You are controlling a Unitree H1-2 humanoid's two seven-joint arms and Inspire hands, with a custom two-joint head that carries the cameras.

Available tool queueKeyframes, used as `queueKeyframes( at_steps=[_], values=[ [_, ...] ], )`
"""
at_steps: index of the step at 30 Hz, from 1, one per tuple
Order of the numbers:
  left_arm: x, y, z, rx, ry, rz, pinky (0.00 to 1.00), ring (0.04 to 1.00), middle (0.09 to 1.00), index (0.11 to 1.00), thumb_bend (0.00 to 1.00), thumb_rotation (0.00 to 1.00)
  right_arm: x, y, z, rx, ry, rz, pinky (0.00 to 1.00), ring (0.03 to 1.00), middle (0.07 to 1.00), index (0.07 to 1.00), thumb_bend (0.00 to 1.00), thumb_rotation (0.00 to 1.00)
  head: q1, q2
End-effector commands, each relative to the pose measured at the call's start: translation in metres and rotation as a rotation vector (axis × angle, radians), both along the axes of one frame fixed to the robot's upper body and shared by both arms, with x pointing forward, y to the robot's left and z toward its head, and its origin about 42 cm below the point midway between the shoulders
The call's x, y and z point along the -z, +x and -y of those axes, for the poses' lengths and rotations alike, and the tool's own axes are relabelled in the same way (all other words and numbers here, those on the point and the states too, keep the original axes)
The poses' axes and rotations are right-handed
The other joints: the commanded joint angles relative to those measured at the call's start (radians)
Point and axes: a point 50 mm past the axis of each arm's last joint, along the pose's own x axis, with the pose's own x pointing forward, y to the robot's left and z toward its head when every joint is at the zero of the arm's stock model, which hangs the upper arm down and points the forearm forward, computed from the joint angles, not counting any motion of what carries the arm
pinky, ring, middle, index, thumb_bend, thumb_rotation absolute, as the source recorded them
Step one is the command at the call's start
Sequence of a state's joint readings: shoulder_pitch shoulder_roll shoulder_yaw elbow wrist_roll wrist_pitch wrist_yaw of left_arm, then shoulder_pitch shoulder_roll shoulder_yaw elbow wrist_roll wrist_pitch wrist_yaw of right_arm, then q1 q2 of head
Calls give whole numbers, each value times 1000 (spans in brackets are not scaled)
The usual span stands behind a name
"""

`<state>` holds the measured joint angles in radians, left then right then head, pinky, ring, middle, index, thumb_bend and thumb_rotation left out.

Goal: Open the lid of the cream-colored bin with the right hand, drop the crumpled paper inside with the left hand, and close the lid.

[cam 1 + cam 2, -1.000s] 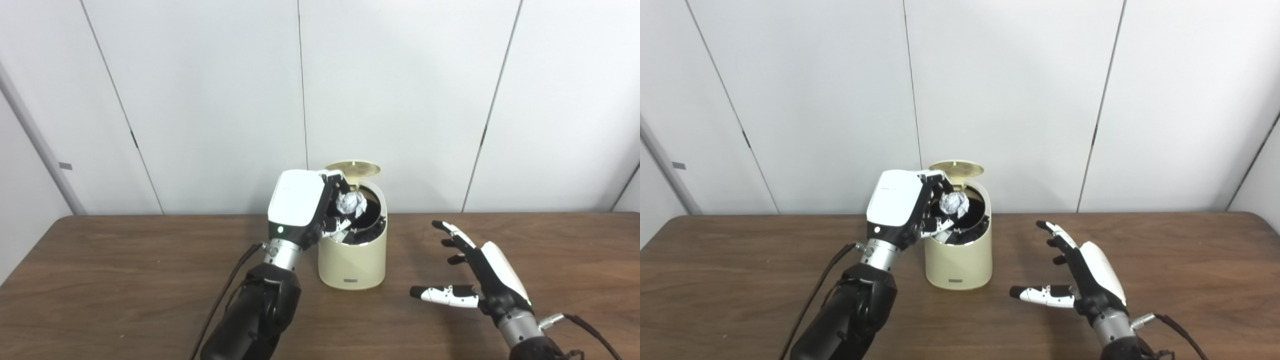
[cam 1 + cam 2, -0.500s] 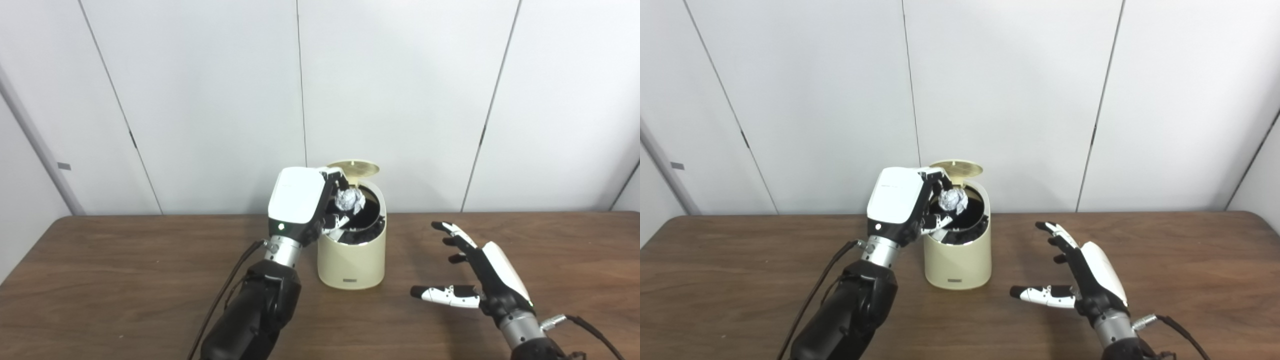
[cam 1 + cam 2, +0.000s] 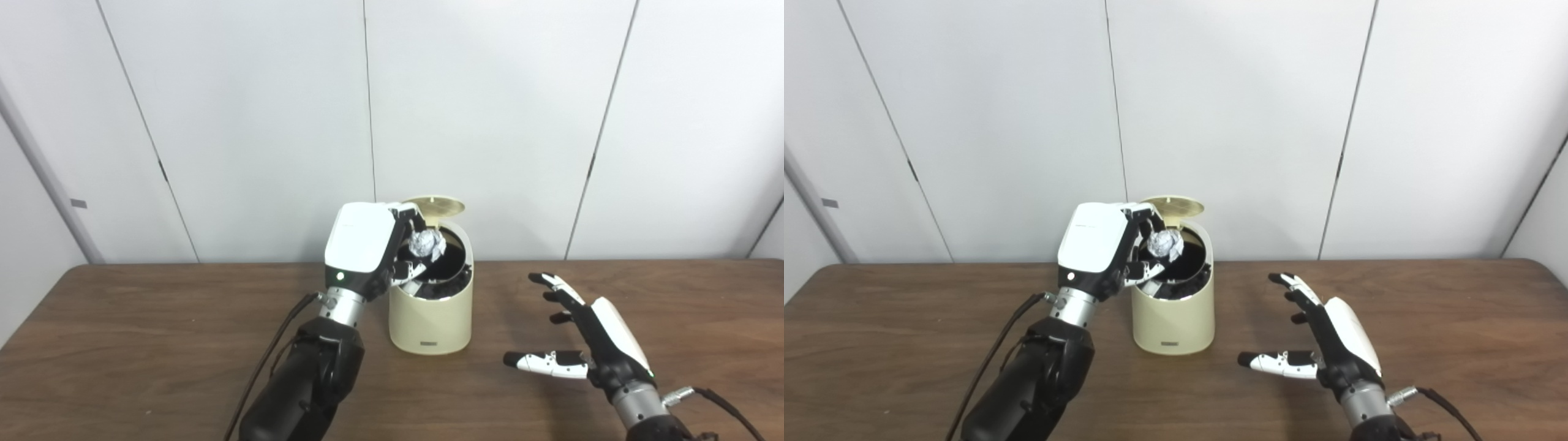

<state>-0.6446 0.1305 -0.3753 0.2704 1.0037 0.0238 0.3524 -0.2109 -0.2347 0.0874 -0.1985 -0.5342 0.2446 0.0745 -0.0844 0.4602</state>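
Each hand, the left hand (image 3: 367, 248) and the right hand (image 3: 597, 343), is covered by a white back plate over black and white fingers. Silver wrist collars, black forearms, a small green light and thin black cables are seen.

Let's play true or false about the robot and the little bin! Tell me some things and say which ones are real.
1. The lid of the bin is up. True.
2. The left robot hand holds a paper ball over the bin's opening. True.
3. The right robot hand is pushing on the lid. False: it hangs open beside the bin, touching nothing.
4. The bin has tipped over on the table. False: it stands upright.
5. The paper ball lies on the table. False: it is in the left robot hand, above the bin.
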Motion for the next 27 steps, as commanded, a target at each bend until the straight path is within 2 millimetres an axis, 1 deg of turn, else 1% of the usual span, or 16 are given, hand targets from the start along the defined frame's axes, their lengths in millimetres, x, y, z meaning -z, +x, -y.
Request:
queueKeyframes(
  at_steps=[1, 5, 7, 9, 11, 14, 18, 22, 27],
  values=[
    [-26, 1, 2, 15, -26, 81, 378, 444, 470, 531, 519, 0, -16, 3, 0, -5, -3, 75, 710, 858, 940, 866, 679, 299, -1, 0],
    [-27, 0, 2, 11, -24, 73, 368, 445, 468, 535, 519, 0, -17, 3, -1, -5, 4, 75, 701, 853, 939, 863, 682, 301, 0, 1],
    [-27, 0, 2, 13, -23, 74, 385, 449, 468, 536, 519, 0, -17, 4, -2, -7, 5, 76, 694, 848, 937, 862, 684, 298, 0, 1],
    [-27, 0, 1, 15, -22, 78, 392, 447, 484, 506, 522, 0, -17, 4, -2, -8, 4, 76, 693, 848, 937, 862, 684, 299, 0, 1],
    [-27, 0, 1, 16, -23, 78, 391, 446, 488, 498, 523, 0, -17, 4, -2, -8, 2, 74, 693, 846, 936, 862, 685, 304, 0, 1],
    [-27, 0, 1, 17, -23, 74, 388, 450, 472, 530, 519, 0, -17, 3, -3, -6, -4, 70, 698, 848, 936, 862, 684, 313, 2, 6],
    [-27, 0, 0, 18, -20, 68, 405, 468, 472, 533, 519, 0, -18, 3, -2, -6, -7, 74, 702, 853, 939, 865, 681, 300, 2, 8],
    [-28, 0, 0, 19, -20, 64, 399, 459, 471, 534, 519, 0, -16, 4, -1, -6, 1, 72, 692, 846, 941, 866, 682, 301, 3, 10],
    [-27, 0, 0, 19, -17, 60, 396, 470, 473, 534, 518, 0, -17, 3, -1, -4, 1, 75, 670, 834, 939, 879, 677, 283, 3, 12]
  ],
)
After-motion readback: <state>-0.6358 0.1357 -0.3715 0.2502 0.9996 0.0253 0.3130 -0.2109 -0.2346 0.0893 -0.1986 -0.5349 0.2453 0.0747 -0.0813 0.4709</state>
